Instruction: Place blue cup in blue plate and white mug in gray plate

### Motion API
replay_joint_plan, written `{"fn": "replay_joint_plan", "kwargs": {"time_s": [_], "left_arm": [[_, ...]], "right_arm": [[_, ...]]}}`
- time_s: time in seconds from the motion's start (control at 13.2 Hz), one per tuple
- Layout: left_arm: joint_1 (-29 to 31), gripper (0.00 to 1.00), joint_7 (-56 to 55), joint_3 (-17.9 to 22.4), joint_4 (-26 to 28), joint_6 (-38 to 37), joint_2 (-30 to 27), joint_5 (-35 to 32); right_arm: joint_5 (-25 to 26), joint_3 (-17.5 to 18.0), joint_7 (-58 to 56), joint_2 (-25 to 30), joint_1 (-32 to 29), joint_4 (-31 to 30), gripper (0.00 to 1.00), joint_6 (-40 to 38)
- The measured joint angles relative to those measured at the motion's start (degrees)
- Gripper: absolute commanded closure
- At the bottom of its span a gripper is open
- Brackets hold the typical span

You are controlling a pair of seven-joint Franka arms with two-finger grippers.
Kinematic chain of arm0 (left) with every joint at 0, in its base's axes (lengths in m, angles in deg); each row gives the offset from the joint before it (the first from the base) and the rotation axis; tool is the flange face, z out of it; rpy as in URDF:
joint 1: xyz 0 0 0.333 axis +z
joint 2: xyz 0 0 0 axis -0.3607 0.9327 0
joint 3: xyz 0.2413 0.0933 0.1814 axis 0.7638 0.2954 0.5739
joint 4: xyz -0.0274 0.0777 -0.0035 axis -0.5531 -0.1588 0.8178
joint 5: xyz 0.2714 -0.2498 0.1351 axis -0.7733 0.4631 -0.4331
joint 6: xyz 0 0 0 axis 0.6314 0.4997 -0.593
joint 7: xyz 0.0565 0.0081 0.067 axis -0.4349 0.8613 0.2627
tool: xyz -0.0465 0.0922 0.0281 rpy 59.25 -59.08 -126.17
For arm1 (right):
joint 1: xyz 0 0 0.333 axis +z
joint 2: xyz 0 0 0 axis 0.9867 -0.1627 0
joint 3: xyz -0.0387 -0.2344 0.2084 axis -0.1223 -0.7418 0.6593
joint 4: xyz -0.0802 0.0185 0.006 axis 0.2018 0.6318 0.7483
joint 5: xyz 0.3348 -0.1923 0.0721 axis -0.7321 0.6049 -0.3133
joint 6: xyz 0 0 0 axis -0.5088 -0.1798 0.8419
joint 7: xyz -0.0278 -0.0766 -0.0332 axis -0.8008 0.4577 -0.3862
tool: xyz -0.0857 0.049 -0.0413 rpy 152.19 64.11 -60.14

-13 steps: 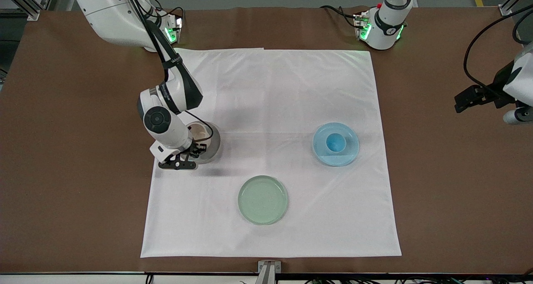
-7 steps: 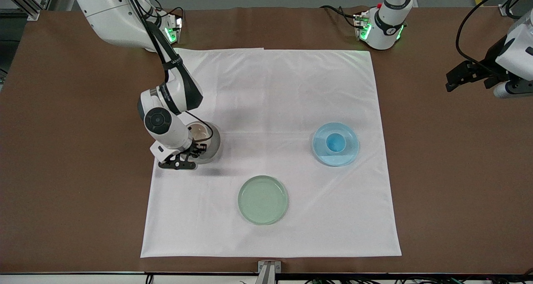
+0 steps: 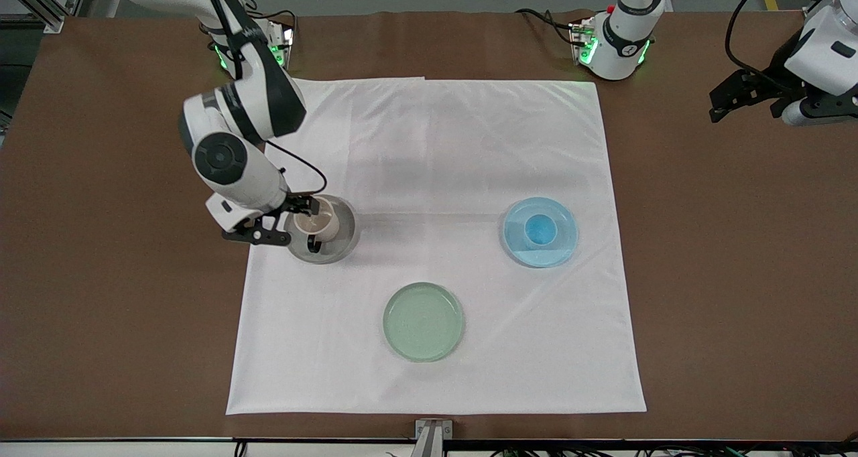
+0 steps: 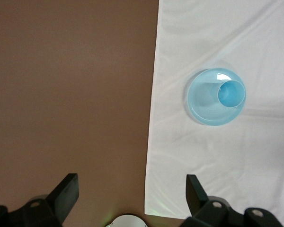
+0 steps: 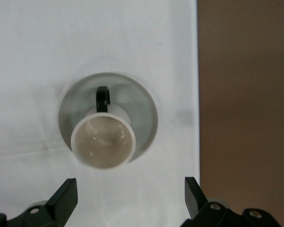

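Observation:
The white mug (image 3: 319,224) stands upright in the gray plate (image 3: 343,239), its black handle toward the front camera. In the right wrist view the mug (image 5: 103,142) and the plate (image 5: 146,109) show free of the fingers. My right gripper (image 3: 271,222) (image 5: 130,198) is open and empty, raised above the white mug in the gray plate. The blue cup (image 3: 539,229) (image 4: 231,93) stands in the blue plate (image 3: 560,249) (image 4: 201,101). My left gripper (image 3: 727,98) (image 4: 131,194) is open and empty, raised over bare brown table at the left arm's end.
A pale green plate (image 3: 423,321) lies empty on the white cloth (image 3: 429,149), nearer to the front camera than the other two plates. Brown table (image 3: 100,276) surrounds the cloth. The arm bases (image 3: 613,41) stand along the table's edge farthest from the front camera.
My right gripper has risen off the white mug, leaving the mug in the gray plate. My left gripper has moved farther toward its base.

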Motion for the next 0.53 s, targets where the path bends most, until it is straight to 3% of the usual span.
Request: {"fn": "replay_joint_plan", "kwargs": {"time_s": [0.23, 0.53], "left_arm": [[0.0, 0.00, 0.0, 0.0, 0.0, 0.1, 0.0, 0.0], [0.0, 0.00, 0.0, 0.0, -0.4, 0.3, 0.3, 0.0]], "right_arm": [[0.1, -0.3, -3.2, 10.3, -4.3, -0.3, 0.00, -10.5], [0.1, -0.7, -18.0, 17.7, -14.9, -1.3, 0.00, -14.4]]}}
